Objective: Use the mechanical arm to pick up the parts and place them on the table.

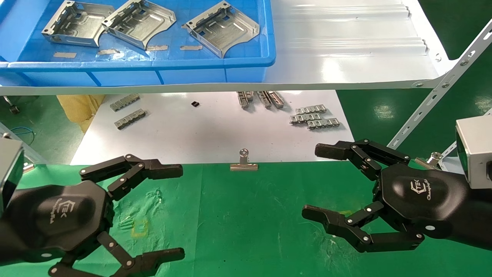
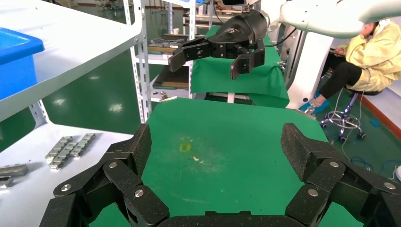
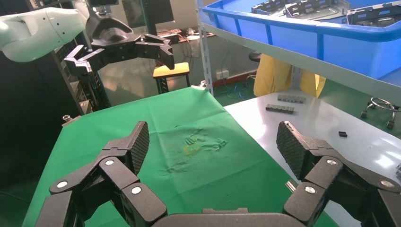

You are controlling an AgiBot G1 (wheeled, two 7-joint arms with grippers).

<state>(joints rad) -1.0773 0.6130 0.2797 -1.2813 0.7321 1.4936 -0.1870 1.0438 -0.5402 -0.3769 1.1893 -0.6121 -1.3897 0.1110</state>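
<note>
Three shiny silver parts [image 1: 77, 23] [image 1: 140, 21] [image 1: 223, 27] lie side by side in a blue bin [image 1: 246, 61] on the white shelf, far above both grippers. The table's green cloth [image 1: 246, 215] carries a small yellow square mark [image 1: 139, 227]. My left gripper [image 1: 181, 211] hovers over the cloth's left side, open and empty. My right gripper [image 1: 310, 181] hovers over the right side, also open and empty. In the left wrist view my left gripper [image 2: 218, 142] shows only green cloth between its pads. The right wrist view shows green cloth and part of the white board between my right gripper's pads, with the parts [image 3: 321, 7] in the bin above.
A silver binder clip [image 1: 243, 163] sits at the cloth's far edge. Grey link strips [image 1: 314, 117] [image 1: 128, 111] lie on the glossy white board [image 1: 192, 130] under the shelf [image 1: 346, 50]. A slotted white brace [image 1: 442, 88] slants at the right. A seated person [image 2: 373, 52] is beyond the table.
</note>
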